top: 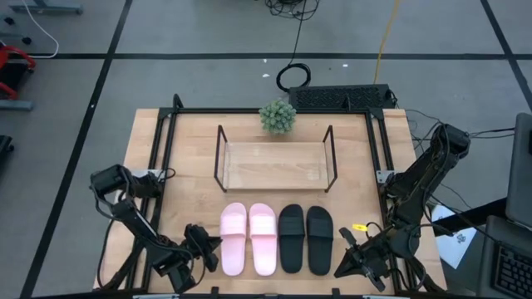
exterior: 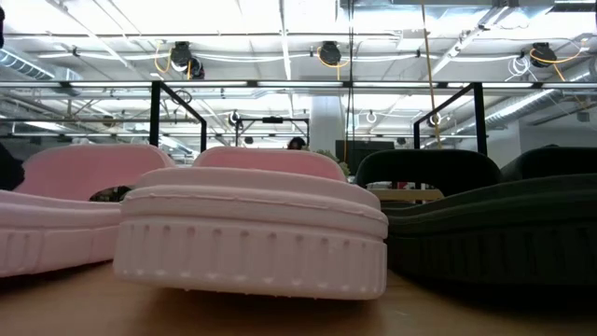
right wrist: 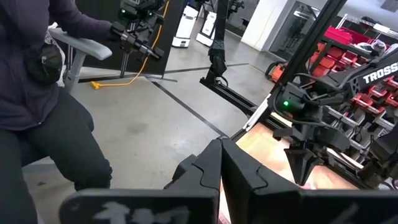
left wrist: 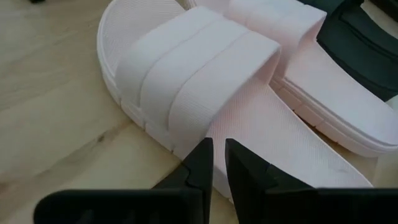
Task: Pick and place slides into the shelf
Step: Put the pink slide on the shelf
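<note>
Four slides lie side by side, soles down, near the table's front edge: a pink pair (top: 233, 239) (top: 263, 238) and a black pair (top: 291, 238) (top: 319, 239). The shelf (top: 274, 166) stands behind them at mid-table, with nothing on its board. My left gripper (left wrist: 219, 160) slants down at the leftmost pink slide (left wrist: 205, 81) from its left. Its fingers stand a narrow gap apart, close over the slide's outer edge just behind the strap (left wrist: 199, 59). My right gripper (top: 349, 259) hangs shut and raised, right of the black pair.
A small green plant (top: 278, 116) stands just behind the shelf. A black metal frame (top: 166, 149) runs along the table's sides. A yellow tag (top: 359, 226) hangs on my right arm's cable, right of the black slides. A seated person (right wrist: 37, 93) shows beyond the table.
</note>
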`<action>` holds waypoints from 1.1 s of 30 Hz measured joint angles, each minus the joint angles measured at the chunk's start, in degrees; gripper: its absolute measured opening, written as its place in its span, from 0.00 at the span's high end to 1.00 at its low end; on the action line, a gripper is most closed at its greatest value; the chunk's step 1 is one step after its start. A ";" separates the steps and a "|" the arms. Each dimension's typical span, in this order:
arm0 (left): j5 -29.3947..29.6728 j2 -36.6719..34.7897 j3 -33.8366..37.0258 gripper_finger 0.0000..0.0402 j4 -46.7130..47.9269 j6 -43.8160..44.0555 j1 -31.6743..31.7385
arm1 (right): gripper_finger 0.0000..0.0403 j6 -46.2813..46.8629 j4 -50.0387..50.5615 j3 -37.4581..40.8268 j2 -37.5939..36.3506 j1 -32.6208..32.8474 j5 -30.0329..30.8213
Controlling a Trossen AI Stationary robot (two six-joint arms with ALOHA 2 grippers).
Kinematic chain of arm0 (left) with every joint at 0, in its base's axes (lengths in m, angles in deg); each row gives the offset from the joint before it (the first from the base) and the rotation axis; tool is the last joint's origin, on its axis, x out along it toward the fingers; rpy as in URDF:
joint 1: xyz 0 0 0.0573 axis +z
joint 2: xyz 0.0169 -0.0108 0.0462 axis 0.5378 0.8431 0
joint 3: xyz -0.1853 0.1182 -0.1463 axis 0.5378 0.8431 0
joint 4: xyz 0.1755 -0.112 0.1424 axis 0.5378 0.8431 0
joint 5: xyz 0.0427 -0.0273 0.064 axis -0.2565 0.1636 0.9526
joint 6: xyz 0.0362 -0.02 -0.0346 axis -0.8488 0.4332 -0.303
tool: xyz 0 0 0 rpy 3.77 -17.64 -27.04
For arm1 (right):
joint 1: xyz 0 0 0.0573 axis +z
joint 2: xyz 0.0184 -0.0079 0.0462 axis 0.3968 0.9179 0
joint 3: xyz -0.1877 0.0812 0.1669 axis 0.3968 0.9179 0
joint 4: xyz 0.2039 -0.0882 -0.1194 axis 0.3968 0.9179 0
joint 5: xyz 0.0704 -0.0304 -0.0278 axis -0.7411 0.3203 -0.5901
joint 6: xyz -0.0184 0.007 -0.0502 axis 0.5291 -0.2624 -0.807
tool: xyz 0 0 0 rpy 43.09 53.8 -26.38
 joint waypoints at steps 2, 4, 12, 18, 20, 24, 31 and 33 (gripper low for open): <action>0.25 0.55 0.00 0.87 -0.06 0.05 0.02 | 1.00 -0.05 -0.28 0.00 0.02 0.00 0.01; 0.27 0.52 0.00 0.87 0.09 0.44 0.22 | 1.00 -0.08 -0.92 0.00 0.02 0.00 0.01; 1.98 0.60 0.17 0.87 0.44 1.27 1.46 | 1.00 -0.14 -1.05 0.00 0.02 0.00 0.01; 2.42 0.60 0.17 0.87 0.31 1.24 2.96 | 1.00 0.30 -0.83 0.00 0.02 -0.02 0.01; 2.62 0.60 0.17 0.87 0.36 1.23 3.76 | 1.00 0.36 -0.83 0.00 0.02 0.00 0.01; 2.65 0.60 0.17 0.87 0.31 0.99 4.93 | 1.00 0.47 -0.81 0.00 0.02 -0.02 0.01; 2.80 0.60 0.17 0.87 0.29 -0.24 6.94 | 1.00 0.49 0.07 0.00 0.02 0.00 0.01; 2.74 0.89 0.13 0.87 0.10 -0.34 7.47 | 1.00 0.79 0.28 0.00 0.02 0.00 0.01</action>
